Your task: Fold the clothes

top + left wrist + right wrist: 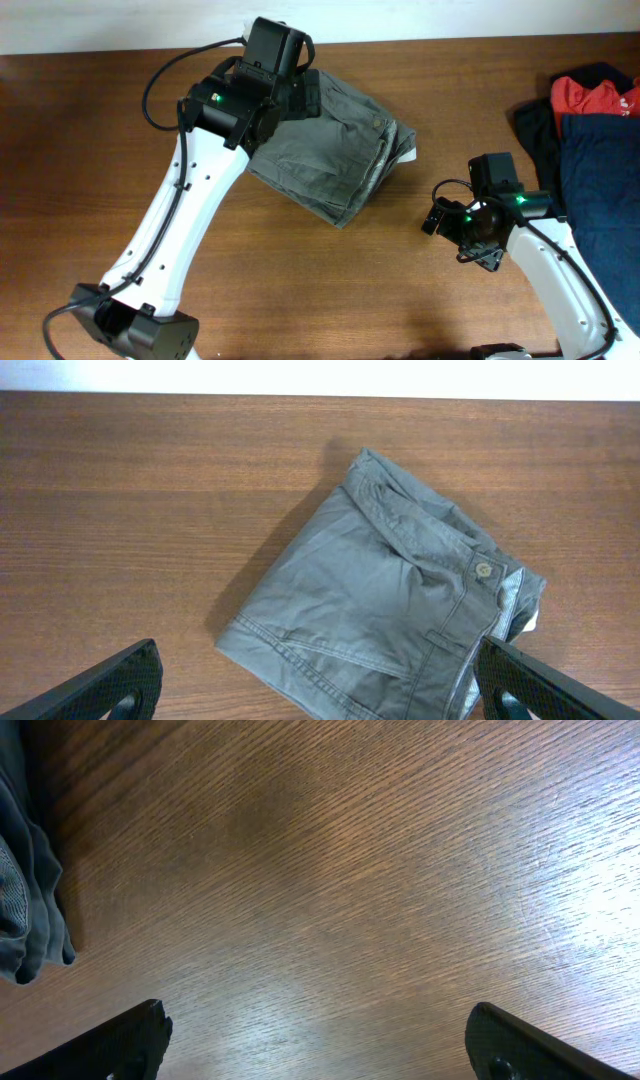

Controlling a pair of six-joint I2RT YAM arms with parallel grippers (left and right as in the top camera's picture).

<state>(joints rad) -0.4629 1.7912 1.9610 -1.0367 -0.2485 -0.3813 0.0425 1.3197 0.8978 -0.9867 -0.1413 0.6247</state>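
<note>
From overhead, the clothes (335, 160) are lying as a compact folded bundle on the table (330, 290), toward its far edge. The left arm (190, 200) is reaching over them and covering their far-left corner. The right gripper (440, 215) is sitting spread and empty over bare wood just to the bundle's right, with a navy garment (600, 170) and a red garment (585, 95) piled close behind its arm. In the left wrist view, the left gripper (325, 685) is hanging released above the clothes, both fingers wide apart and grasping nothing. The waistband and a small button (484, 570) are facing up, and pale lining is peeking out at the right corner. A descent from here is likely risking a pinch of the top layer alone, which would be dragging the fold open; a nudge toward the far edge could also be loosening it. In the right wrist view, the fingers are framing only wood, and a strip of cloth (25, 890) is being cut off at the left edge, too little showing to say which garment it belongs to. The bundle's underside layers are hidden everywhere.
</note>
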